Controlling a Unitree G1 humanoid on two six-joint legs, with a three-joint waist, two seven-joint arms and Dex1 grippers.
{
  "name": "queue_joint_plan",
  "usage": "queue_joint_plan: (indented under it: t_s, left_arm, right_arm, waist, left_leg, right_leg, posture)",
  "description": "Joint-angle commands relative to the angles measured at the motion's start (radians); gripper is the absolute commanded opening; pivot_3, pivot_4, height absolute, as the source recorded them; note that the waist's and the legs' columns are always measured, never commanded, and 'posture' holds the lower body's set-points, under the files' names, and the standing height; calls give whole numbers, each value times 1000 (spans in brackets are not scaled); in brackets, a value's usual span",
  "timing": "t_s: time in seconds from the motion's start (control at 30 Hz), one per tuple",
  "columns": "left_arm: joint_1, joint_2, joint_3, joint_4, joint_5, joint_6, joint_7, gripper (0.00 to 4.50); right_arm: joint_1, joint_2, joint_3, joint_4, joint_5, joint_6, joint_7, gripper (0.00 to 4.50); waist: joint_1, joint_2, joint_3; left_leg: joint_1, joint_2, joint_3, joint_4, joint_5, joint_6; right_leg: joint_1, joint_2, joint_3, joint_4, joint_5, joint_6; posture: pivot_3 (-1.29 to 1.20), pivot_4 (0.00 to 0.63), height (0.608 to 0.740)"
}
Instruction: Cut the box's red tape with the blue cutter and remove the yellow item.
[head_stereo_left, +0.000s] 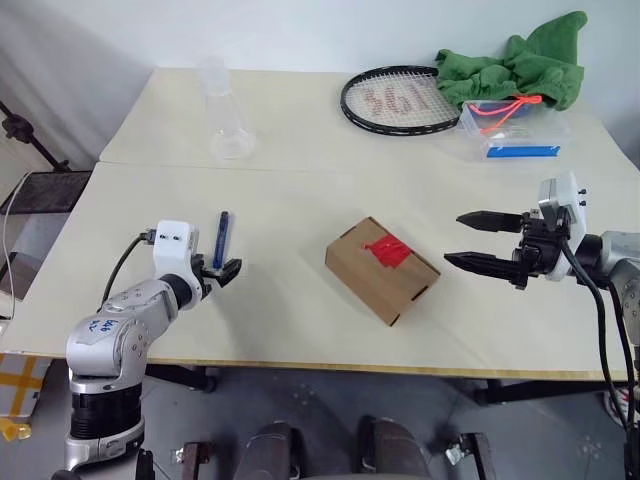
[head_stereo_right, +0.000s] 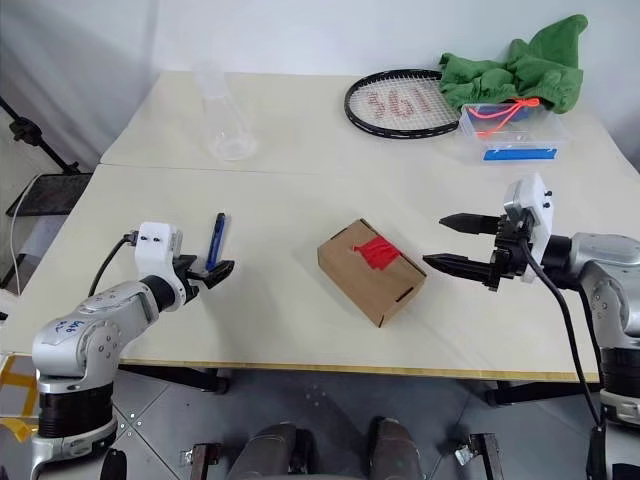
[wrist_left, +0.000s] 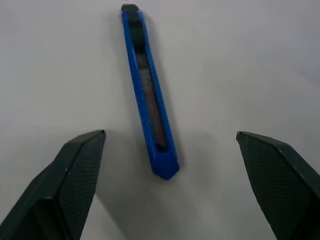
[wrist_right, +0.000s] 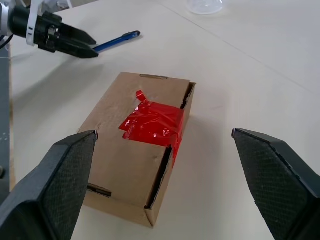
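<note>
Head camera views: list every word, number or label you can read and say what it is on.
"361" in red on the strings of the racket.
Blue handwriting on the left arm's shell: too small to read.
Blue label strip on the clear plastic container: no legible text.
The box, red tape and blue cutter: no print visible.

**Clutter at the far side of your table**

You have a clear plastic flask (head_stereo_left: 228, 125) standing far left on the pale table (head_stereo_left: 300, 330). Far right lies a black-framed racket (head_stereo_left: 400, 100), its strings marked in red. Just beside it sits a clear plastic container (head_stereo_left: 512, 130) with a blue label and an orange-red cord (head_stereo_left: 505, 108), a crumpled green cloth (head_stereo_left: 520, 65) draped over its far edge.
</note>
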Motion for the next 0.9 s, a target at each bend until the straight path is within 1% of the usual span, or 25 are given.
queue_joint_plan:
  t_s: [0.03,0.07,0.1,0.2,0.3,0.33,0.37,0.4,0.53,0.6,0.67,0.8,0.9]
  left_arm:
    - [-41,-24,12,42,25,84,52,4444]
    - [-53,-40,21,57,28,103,69,4042]
    - [-59,-46,19,68,32,110,72,3821]
    - [-55,-24,-12,63,41,128,53,2938]
    - [-58,-17,-17,92,66,135,60,2938]
    - [-58,-15,-20,101,73,128,58,2521]
    - [-59,-16,-19,110,76,121,54,2353]
    - [-62,-10,-27,117,78,120,42,2052]
    - [-77,-2,-35,138,97,116,36,2052]
    - [-89,-4,-28,162,110,103,41,1690]
    - [-94,5,-39,172,115,93,28,1226]
    - [-105,6,-43,188,127,81,22,1226]
    - [-112,9,-43,198,138,72,18,656]
  right_arm:
    - [17,-10,-44,-55,32,15,-17,4500]
    - [23,-12,-46,-62,32,18,-23,4500]
    - [29,-14,-48,-69,34,22,-28,4500]
    - [42,-22,-54,-81,39,28,-36,4500]
    - [48,-29,-54,-86,38,35,-41,4500]
    - [49,-31,-54,-87,38,36,-41,4500]
    - [47,-33,-55,-87,39,39,-43,4500]
    - [44,-36,-54,-85,38,41,-44,4500]
    - [37,-44,-51,-79,35,44,-47,4500]
    - [38,-49,-50,-79,34,46,-47,4500]
    - [37,-52,-50,-78,34,48,-47,4500]
    - [30,-57,-46,-70,30,47,-48,4500]
    - [23,-56,-40,-66,25,45,-50,4500]
  waist:
    - [1,0,0]
    - [3,0,0]
    - [4,0,0]
    - [1,0,0]
    - [1,0,0]
    - [1,1,0]
    - [1,1,0]
    - [1,1,-1]
    - [1,2,-1]
    - [3,2,-1]
    - [3,2,-1]
    - [4,2,-1]
    - [5,2,-1]
  left_leg:
    - [0,0,0,0,0,0]
    - [0,0,0,0,0,0]
    - [0,0,-1,0,0,0]
    - [2,0,0,0,0,0]
    - [2,0,1,0,0,0]
    - [2,0,1,0,0,0]
    - [2,0,1,0,0,0]
    - [2,0,1,0,0,0]
    - [3,0,1,0,0,0]
    - [3,0,1,0,0,0]
    - [4,0,1,1,0,0]
    - [4,0,2,1,1,-1]
    - [4,0,2,1,1,-1]
  right_leg:
    - [0,0,0,0,0,0]
    - [0,0,0,0,0,0]
    - [1,0,0,0,0,0]
    - [1,0,1,1,0,0]
    - [1,0,1,1,0,0]
    - [1,0,1,1,0,0]
    - [1,0,2,1,0,0]
    - [1,0,2,1,0,0]
    - [1,0,2,2,0,0]
    - [1,0,3,2,0,0]
    - [1,0,3,2,0,0]
    - [1,0,3,3,0,0]
    - [1,-1,3,3,0,0]
  posture:
    - [0,150,740]
    - [0,150,740]
    - [0,150,740]
    - [0,150,740]
    - [0,150,740]
    - [0,150,740]
    - [0,150,740]
    - [0,150,740]
    - [0,150,740]
    - [0,150,740]
    - [0,150,740]
    - [0,150,740]
    - [0,150,740]
